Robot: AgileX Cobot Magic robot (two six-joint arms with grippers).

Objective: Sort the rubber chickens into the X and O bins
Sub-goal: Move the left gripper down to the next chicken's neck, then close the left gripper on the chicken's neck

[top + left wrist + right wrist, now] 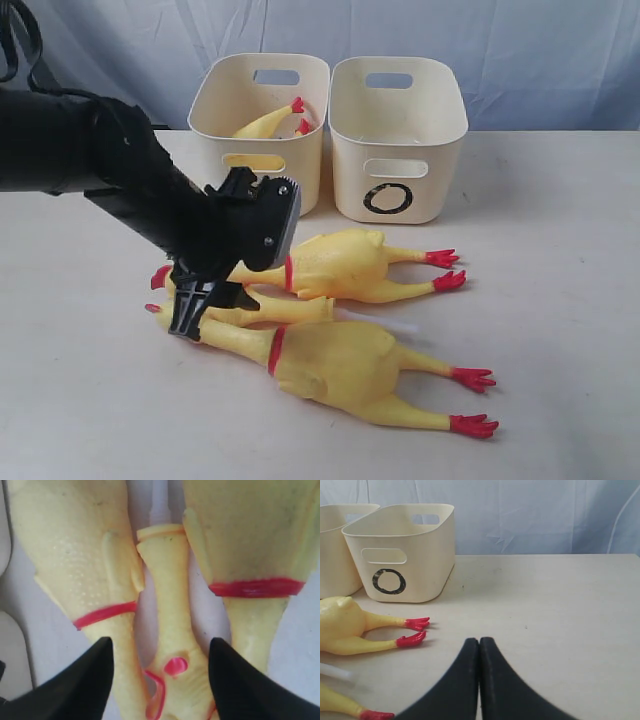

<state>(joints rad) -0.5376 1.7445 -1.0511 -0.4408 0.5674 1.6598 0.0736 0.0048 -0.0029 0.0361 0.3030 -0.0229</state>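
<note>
Matte black arm point(60, 140); end effector point(212, 308) with tapered black fingers point(75, 680), perhaps a grey faceplate point(285, 220).

The rubber chickens point(340, 365) have yellow rubber skin with a slight sheen, finely pimpled on the bodies, and glossier red bands. The O bin point(432, 195) is smooth, satin cream plastic. The worktop point(560, 260) is pale, smooth and matt. The backdrop point(540, 60) is creased bluish cloth. The right gripper point(479, 645) has matt black jaws.

Long yellow rubber chickens point(340, 362) wear red feet and neck bands; the cream plastic tub point(432, 170) bears a black O
</note>
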